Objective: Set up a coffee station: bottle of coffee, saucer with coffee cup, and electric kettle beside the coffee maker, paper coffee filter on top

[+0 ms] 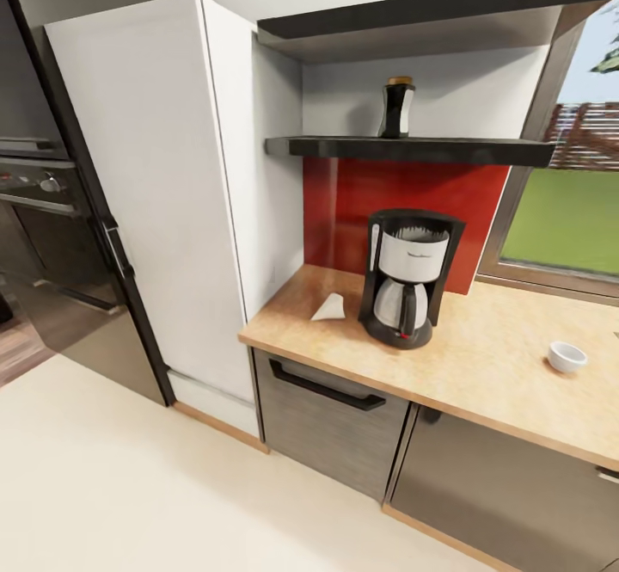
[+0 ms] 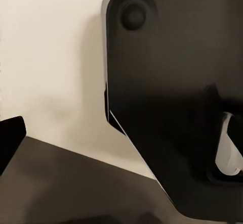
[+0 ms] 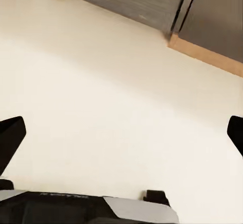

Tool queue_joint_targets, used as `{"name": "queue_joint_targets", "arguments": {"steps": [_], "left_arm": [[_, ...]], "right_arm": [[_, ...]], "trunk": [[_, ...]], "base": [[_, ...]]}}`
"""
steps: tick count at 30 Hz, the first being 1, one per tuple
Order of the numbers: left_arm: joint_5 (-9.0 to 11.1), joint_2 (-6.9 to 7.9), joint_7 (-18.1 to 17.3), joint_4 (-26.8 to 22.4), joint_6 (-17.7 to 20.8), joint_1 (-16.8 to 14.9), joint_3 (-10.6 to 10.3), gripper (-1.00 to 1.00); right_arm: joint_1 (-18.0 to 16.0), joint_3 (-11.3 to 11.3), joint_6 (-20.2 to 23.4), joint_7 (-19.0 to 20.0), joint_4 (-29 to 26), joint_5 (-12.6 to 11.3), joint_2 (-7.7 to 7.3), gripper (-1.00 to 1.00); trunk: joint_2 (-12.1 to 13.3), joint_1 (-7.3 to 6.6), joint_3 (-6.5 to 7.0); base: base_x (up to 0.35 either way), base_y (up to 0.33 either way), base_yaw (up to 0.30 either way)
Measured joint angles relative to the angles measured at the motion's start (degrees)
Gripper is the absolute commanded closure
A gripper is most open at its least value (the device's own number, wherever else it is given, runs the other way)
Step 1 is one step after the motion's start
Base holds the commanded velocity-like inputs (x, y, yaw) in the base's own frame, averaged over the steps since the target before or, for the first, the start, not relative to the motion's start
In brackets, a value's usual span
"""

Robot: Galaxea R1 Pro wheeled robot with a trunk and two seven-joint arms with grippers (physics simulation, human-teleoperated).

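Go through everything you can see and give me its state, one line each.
coffee maker: upright on the countertop, carafe in place
bottle of coffee: upright on the shelf, capped
paper coffee filter: lying on countertop, left of coffee maker
coffee cup: upright on countertop
drawer: closed

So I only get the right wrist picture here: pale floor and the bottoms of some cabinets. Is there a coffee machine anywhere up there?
Observer: Yes. The coffee maker stands on the countertop, in front of a red back panel.
Operator: And the coffee itself?
Observer: The bottle of coffee stands upright on the dark shelf above the machine.
Operator: Anything lying near the machine?
Observer: The paper coffee filter lies on the countertop beside the coffee maker, on the side towards the tall white cabinet, not touching the machine.
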Motion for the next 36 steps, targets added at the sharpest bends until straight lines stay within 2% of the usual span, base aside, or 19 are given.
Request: {"name": "queue_joint_targets", "arguments": {"steps": [6, 8, 14, 18, 19, 20, 21, 25, 26, 27, 29, 30, 32, 36], "left_arm": [[-0.05, 0.12, 0.0, 0.02, 0.32, 0.0, 0.0, -1.0], [-0.05, 0.13, 0.0, 0.04, 0.31, 0.0, 0.02, -1.0], [-0.1, 0.06, 0.06, 0.1, 0.15, 0.09, -0.03, -1.0], [-0.12, 0.11, 0.06, 0.13, 0.03, 0.2, -0.06, -1.0], [-0.13, 0.13, 0.07, 0.15, -0.01, 0.27, -0.07, -1.0], [-0.13, 0.18, 0.03, 0.2, -0.08, 0.39, -0.08, -1.0], [-0.13, 0.24, 0.03, 0.19, -0.1, 0.39, -0.08, -1.0], [-0.13, 0.36, 0.01, 0.2, -0.09, 0.4, -0.06, -1.0], [-0.13, 0.37, 0.0, 0.19, 0.18, 0.4, 0.0, -1.0], [-0.13, 0.38, 0.0, 0.19, 0.26, 0.4, 0.02, -1.0], [-0.13, 0.39, 0.0, 0.2, 0.48, 0.4, -0.03, -1.0], [-0.13, 0.4, 0.0, 0.22, 0.56, 0.36, -0.1, -1.0], [-0.13, 0.4, 0.0, 0.25, 0.62, 0.34, -0.15, -1.0], [-0.13, 0.4, 0.02, 0.29, 0.64, 0.32, -0.19, -1.0]], "right_arm": [[-0.02, 8.82, -0.82, -0.05, -13.79, -0.08, 0.18, -1.0], [-0.05, 9.98, -0.75, -0.09, -18.06, -0.1, 0.33, -1.0], [-0.78, 11.09, -0.38, -0.07, -29.46, -0.08, 1.98, -1.0], [-2.74, 11.22, 0.32, -0.14, -34.41, -0.07, 2.81, -1.0], [-3.97, 11.24, 1.93, -0.14, -36.06, -0.09, 2.98, -1.0], [-6.25, 11.31, 6.31, -0.05, -38.4, -0.11, 3.16, -1.0], [-7.48, 11.35, 8.34, -0.02, -39.21, -0.14, 3.19, -1.0], [-11.06, 11.41, 12.07, 0.02, -40.38, -0.2, 3.5, -1.0], [-14.24, 11.43, 13.3, -0.05, -40.64, -0.21, 4.22, -1.0], [-15.77, 11.43, 14.1, -0.08, -40.68, -0.25, 4.54, -1.0], [-18.53, 11.43, 18.63, -0.05, -40.68, -0.28, 5.24, -1.0], [-20.57, 11.44, 22.64, -0.04, -40.67, -0.29, 5.64, -1.0], [-22.24, 11.43, 25.64, -0.04, -40.76, -0.29, 5.87, -1.0], [-23.07, 11.43, 27.16, -0.11, -40.67, -0.3, 5.95, -1.0]], "trunk": [[-0.01, -0.02, 0.0], [0.0, -0.02, 0.0], [0.0, 0.0, 0.0], [0.0, 0.01, 0.0], [0.0, 0.01, 0.0], [0.0, 0.01, 0.01], [0.01, 0.01, 0.0], [0.0, 0.01, -0.01], [0.01, 0.01, 0.01], [0.01, 0.01, 0.0], [0.0, -0.01, -0.01], [0.0, -0.02, 0.0], [0.0, -0.02, -0.01], [0.0, -0.01, -0.01]], "base": [[0.255, 0.0, 0.0], [0.272, 0.0, 0.0], [0.098, 0.0, 0.0], [0.015, 0.0, 0.0], [0.002, 0.0, 0.0], [0.001, 0.0, 0.0], [0.001, 0.0, 0.0], [0.0, 0.0, 0.0], [0.017, 0.0, 0.0], [0.056, 0.0, 0.0], [0.173, 0.0, 0.0], [0.249, 0.0, 0.0], [0.219, 0.0, 0.0], [0.147, 0.0, 0.0]]}}
